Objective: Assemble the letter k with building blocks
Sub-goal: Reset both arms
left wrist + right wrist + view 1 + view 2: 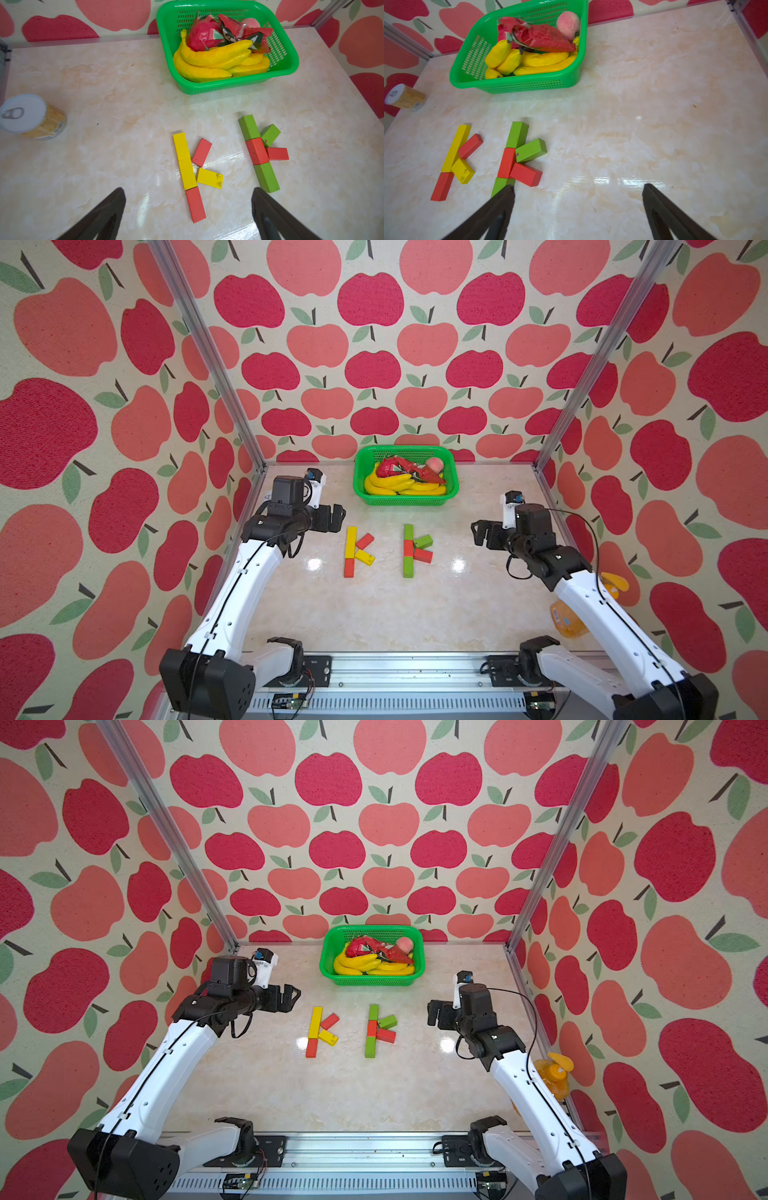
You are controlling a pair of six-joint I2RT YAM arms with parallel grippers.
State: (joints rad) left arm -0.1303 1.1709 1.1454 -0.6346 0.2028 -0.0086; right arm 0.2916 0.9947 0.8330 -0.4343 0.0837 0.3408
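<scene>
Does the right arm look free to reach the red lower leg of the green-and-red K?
Probably yes: the right gripper is open and empty, with only bare table between it and that red block.

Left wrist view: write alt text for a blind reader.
Two block Ks lie on the marbled table: a yellow-and-red K beside a green-and-red K. Behind sit a green basket of toy bananas and, apart, a can; the open left gripper frames the foreground.
</scene>
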